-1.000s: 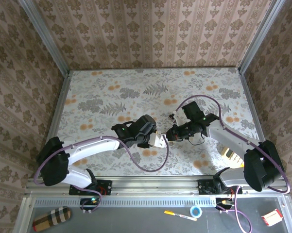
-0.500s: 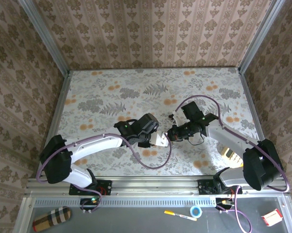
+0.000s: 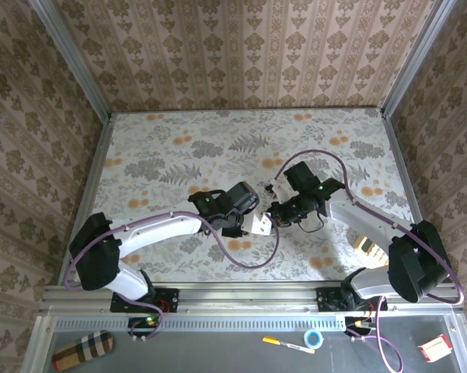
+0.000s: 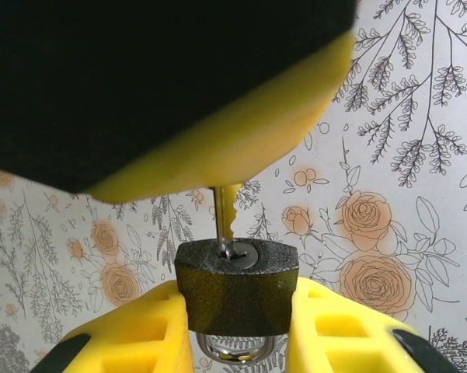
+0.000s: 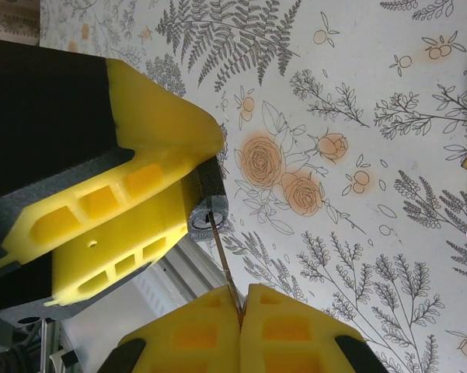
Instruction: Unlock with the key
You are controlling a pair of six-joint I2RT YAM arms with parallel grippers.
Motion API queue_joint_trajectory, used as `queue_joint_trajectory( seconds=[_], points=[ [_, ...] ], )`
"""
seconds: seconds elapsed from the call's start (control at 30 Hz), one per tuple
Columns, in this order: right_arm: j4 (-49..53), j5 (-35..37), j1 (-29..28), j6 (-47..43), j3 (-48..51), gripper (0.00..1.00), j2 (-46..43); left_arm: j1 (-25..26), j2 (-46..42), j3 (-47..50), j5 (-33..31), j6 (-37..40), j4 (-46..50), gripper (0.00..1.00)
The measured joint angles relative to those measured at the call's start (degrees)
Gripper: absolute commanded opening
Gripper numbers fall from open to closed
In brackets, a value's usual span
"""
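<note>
A dark grey padlock [image 4: 237,286] sits clamped between the yellow fingers [image 4: 136,334] of my left gripper [image 4: 237,330], its steel shackle [image 4: 233,348] pointing back toward the wrist. A key [image 4: 224,214] held by my right gripper [image 5: 239,307] has its tip in the padlock's keyhole [image 4: 238,252]. In the right wrist view the key blade [image 5: 224,264] runs from the shut yellow fingers up to the padlock [image 5: 210,208]. From above, the two grippers meet at mid-table, left gripper [image 3: 258,224] facing right gripper [image 3: 276,214].
The floral table [image 3: 179,155] stretches open behind and to the left of the arms. A yellow-and-white object [image 3: 367,247] lies near the right arm's base. A metal rail [image 3: 241,291] runs along the near edge. Patterned walls enclose three sides.
Both grippers drifted only slightly. The key's tip stays at the padlock throughout.
</note>
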State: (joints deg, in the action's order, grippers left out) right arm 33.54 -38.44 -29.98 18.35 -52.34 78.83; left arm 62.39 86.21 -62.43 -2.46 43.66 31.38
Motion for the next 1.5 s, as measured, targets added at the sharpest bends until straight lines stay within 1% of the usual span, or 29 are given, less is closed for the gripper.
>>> queue_joint_trajectory(
  seconds=[0.2, 0.3, 0.4, 0.57, 0.7, 1.03, 1.27, 1.5],
  points=[
    [0.2, 0.3, -0.1, -0.3, 0.0, 0.00, 0.0, 0.2, 0.0, 0.0, -0.2, -1.7, 0.0, 0.08],
    [0.1, 0.2, 0.0, -0.2, 0.0, 0.00, 0.0, 0.2, 0.0, 0.0, -0.3, -2.1, 0.0, 0.04],
    [-0.1, -0.1, 0.1, 0.1, 0.0, 0.00, 0.0, 0.2, 0.0, 0.0, -0.4, -2.2, 0.0, 0.02],
    [-3.9, -2.8, 1.0, 6.4, 2.1, 0.00, 0.0, 2.0, -1.6, 4.1, -5.3, -2.1, -5.4, 0.00],
    [-4.8, -3.7, 1.2, 8.7, 2.5, 0.00, 0.0, 2.5, -3.0, 6.4, -6.9, -2.0, -8.7, 0.00],
    [-4.8, -4.5, 1.3, 7.3, 2.5, 0.00, 0.0, 2.5, -4.3, 7.5, -6.8, -2.3, -9.8, 0.00],
    [-3.3, -5.6, 1.2, 2.8, 2.4, 0.00, 0.0, 2.6, -4.5, 6.1, -4.9, -3.0, -6.5, 0.00],
    [0.3, -5.5, 1.2, 0.2, 1.8, 0.00, 0.0, 5.1, -2.2, 3.9, -6.8, -1.6, -3.7, 0.00]
  ],
)
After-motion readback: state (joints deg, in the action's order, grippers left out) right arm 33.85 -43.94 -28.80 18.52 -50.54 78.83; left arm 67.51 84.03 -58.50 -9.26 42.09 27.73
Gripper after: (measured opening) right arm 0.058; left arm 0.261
